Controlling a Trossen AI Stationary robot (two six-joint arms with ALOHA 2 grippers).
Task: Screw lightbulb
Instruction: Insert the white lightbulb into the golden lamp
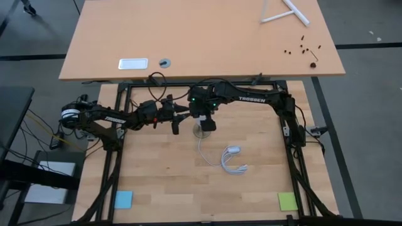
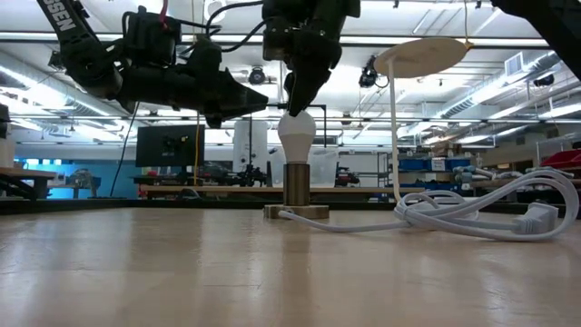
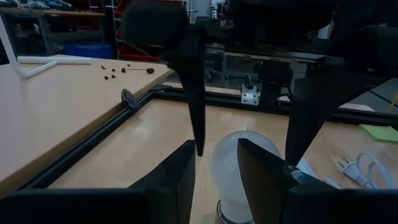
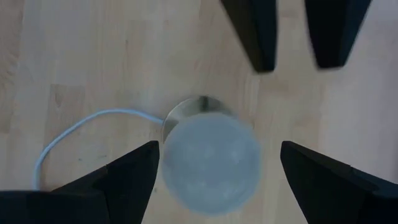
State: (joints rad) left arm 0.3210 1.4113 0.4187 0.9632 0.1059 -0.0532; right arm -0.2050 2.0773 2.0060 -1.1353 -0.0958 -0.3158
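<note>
While hovering level at nine o'clock of the lightbulb (image 2: 296, 134), left gripper (image 1: 178, 120) keeping fingers partly apart, pinching nothing; lightbulb standing upright in the socket (image 2: 296, 193) mid-table; right gripper (image 2: 300, 102) hanging at twelve o'clock directly above it, fingers spread wide, clear of the glass
</note>
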